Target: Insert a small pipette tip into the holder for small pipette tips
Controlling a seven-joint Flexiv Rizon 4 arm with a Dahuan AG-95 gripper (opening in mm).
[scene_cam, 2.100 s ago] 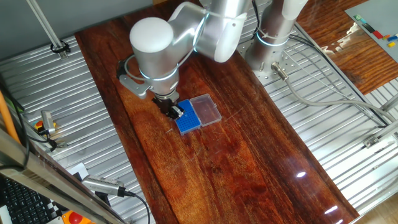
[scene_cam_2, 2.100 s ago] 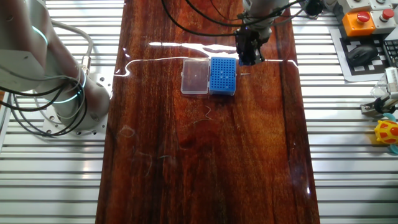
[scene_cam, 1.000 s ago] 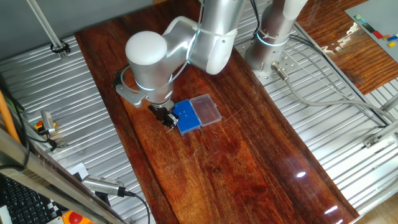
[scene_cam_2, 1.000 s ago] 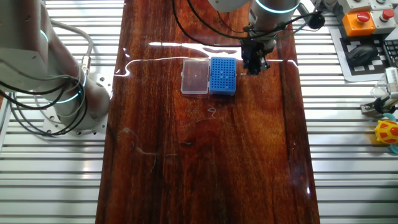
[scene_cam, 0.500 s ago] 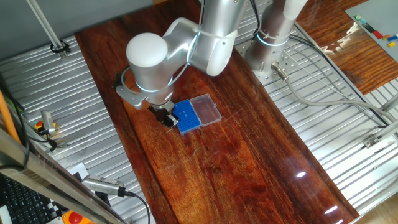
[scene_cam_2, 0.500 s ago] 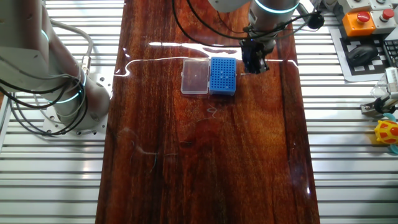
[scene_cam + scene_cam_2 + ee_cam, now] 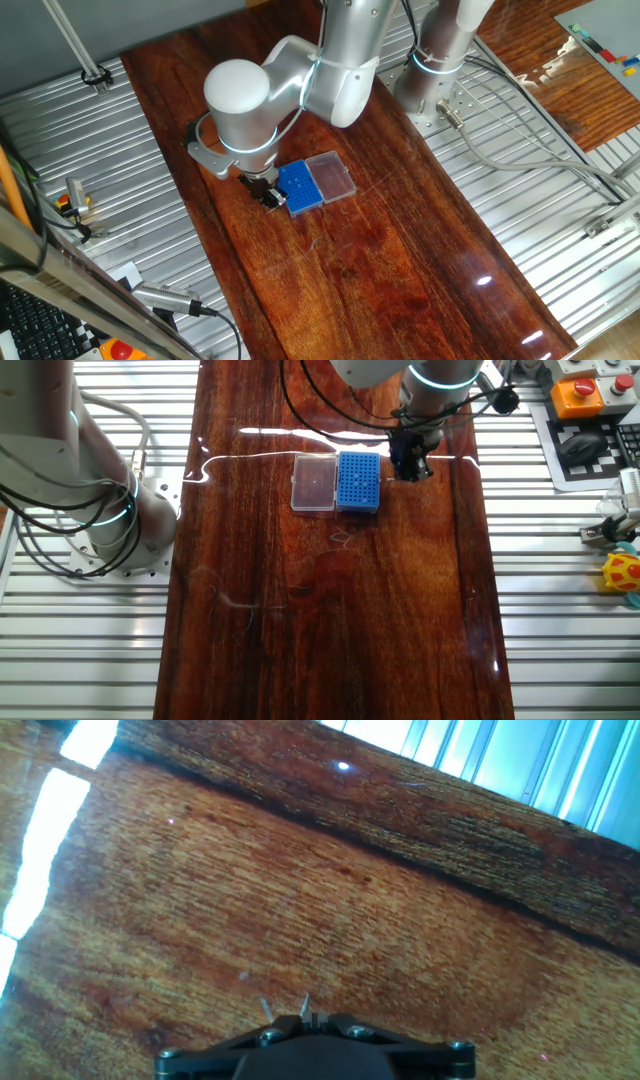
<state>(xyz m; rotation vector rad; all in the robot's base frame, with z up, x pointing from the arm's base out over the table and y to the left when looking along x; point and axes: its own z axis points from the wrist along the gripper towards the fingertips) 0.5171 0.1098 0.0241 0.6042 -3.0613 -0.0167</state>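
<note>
The holder for small pipette tips (image 7: 301,186) is a small blue rack on the wooden table, with its clear lid panel (image 7: 332,176) joined on the far side. It also shows in the other fixed view (image 7: 359,481). My gripper (image 7: 270,194) is low over the table just beside the rack's outer edge, also seen in the other fixed view (image 7: 408,467). In the hand view the jaws stand together at the bottom edge, and a thin pale small pipette tip (image 7: 305,1006) sticks out from between them over bare wood. The rack is out of the hand view.
The wooden table (image 7: 380,250) lies on ribbed metal panels (image 7: 100,180). My own arm's base (image 7: 110,510) stands off the table's side. An orange button box (image 7: 583,395) and small toys (image 7: 622,572) sit beyond the other side.
My gripper has moved from above the rack's edge out to the table just beside it. In the last half second it has barely shifted. The rack and lid have not moved.
</note>
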